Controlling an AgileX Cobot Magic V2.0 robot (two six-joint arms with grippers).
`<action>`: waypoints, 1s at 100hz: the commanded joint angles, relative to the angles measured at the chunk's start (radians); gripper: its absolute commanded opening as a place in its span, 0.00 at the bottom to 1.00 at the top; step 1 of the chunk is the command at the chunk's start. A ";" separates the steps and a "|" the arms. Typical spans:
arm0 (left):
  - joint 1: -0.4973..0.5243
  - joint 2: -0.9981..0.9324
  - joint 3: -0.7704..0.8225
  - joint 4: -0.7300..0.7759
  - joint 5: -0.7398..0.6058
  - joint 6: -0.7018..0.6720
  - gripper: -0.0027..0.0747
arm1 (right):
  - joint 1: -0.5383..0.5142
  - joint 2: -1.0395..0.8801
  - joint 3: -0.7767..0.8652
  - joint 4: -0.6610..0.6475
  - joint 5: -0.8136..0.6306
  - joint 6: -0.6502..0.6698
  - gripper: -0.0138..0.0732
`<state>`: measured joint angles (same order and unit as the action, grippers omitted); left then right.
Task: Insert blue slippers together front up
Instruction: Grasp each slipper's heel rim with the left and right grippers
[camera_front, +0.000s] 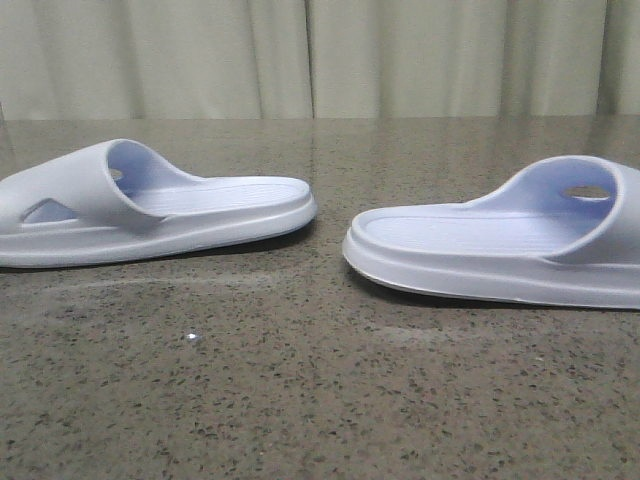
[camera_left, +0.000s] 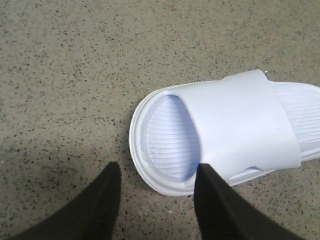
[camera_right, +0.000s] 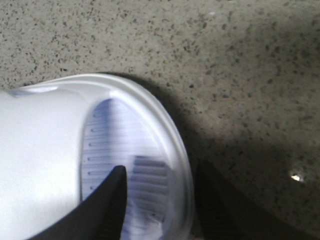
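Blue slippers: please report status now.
Both grippers open, left gripper and right gripper each over a toe rim. Blue slippers apart, heels facing, flat on table. No obstacle.

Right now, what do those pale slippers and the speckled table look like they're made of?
The slippers, left slipper and right slipper, look like moulded foam or soft rubber: one seamless matte piece each, thick rounded sole, ribbed footbed, no stitching. The table looks like polished stone or a stone-look composite: grey-brown with dark flecks and a soft sheen reflecting light. Which of the two, I can't tell.
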<state>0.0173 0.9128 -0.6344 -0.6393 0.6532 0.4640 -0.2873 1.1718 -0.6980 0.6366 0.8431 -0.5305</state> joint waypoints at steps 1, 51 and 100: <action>0.001 -0.002 -0.036 -0.047 -0.052 0.005 0.42 | -0.005 0.003 -0.034 0.045 -0.001 -0.030 0.47; 0.001 0.025 -0.036 -0.101 -0.048 0.005 0.42 | -0.005 0.017 -0.041 0.073 0.010 -0.046 0.04; 0.005 0.247 -0.104 -0.163 -0.020 0.013 0.42 | -0.005 0.017 -0.063 0.083 0.005 -0.046 0.04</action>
<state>0.0191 1.1440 -0.6945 -0.7586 0.6465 0.4729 -0.2877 1.2010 -0.7321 0.6909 0.8689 -0.5633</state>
